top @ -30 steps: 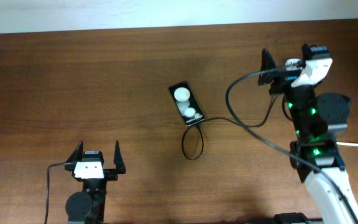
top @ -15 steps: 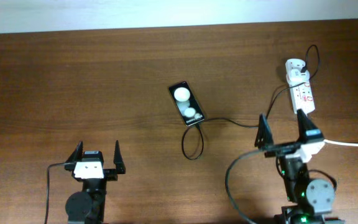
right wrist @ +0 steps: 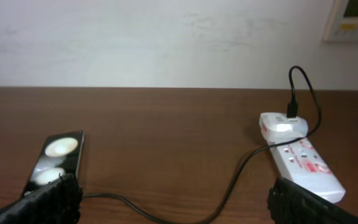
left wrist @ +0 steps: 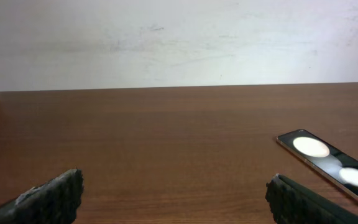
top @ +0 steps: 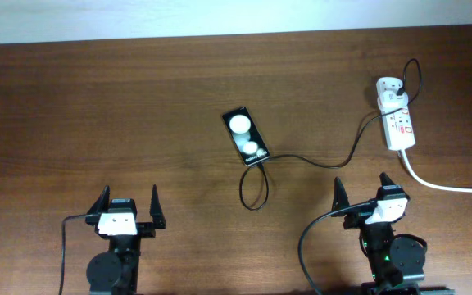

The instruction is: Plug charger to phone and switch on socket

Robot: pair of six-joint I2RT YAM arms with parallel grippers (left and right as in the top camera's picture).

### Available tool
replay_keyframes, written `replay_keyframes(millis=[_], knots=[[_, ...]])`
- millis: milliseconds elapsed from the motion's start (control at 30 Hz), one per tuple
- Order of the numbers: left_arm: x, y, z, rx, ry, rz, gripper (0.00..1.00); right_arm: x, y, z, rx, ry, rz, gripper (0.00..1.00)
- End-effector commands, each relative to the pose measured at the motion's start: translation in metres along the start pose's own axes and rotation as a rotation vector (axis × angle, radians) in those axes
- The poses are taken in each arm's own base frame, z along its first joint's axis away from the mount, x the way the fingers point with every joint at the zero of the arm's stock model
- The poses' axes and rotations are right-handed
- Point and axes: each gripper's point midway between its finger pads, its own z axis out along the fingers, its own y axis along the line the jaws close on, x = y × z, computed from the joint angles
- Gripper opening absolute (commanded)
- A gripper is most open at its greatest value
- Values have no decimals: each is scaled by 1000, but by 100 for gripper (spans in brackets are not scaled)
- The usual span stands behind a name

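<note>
The black phone point(top: 246, 136) lies mid-table, screen up with two white spots; it also shows in the left wrist view point(left wrist: 331, 167) and the right wrist view point(right wrist: 55, 160). The thin black charger cable point(top: 301, 160) meets the phone's near end, loops, and runs to the white adapter point(top: 389, 88) on the white socket strip point(top: 400, 124), also in the right wrist view point(right wrist: 306, 163). My left gripper point(top: 127, 206) is open and empty at the front left. My right gripper point(top: 361, 191) is open and empty at the front right, near the cable.
The strip's thick white cord point(top: 449, 186) runs off the right edge. A pale wall point(left wrist: 179, 43) stands behind the table's far edge. A wall panel point(right wrist: 353, 18) shows at the upper right of the right wrist view.
My right arm has drawn back from over the socket strip to the front right of the table, uncovering the strip and adapter. The left arm, phone and cable have not moved.
</note>
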Motion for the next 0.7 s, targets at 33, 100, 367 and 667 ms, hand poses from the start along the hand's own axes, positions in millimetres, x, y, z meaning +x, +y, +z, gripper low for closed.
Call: replay_keyframes(millis=[33, 100, 367, 667], knots=[[1, 1, 0, -3, 1, 15, 99, 3, -5, 0, 29, 6, -88, 99], [1, 1, 0, -3, 1, 15, 99, 3, -5, 0, 29, 6, -88, 99], [1, 1, 0, -3, 1, 15, 99, 3, -6, 0, 36, 6, -87, 99], [1, 1, 0, -3, 1, 15, 99, 2, -8, 0, 47, 5, -84, 99]])
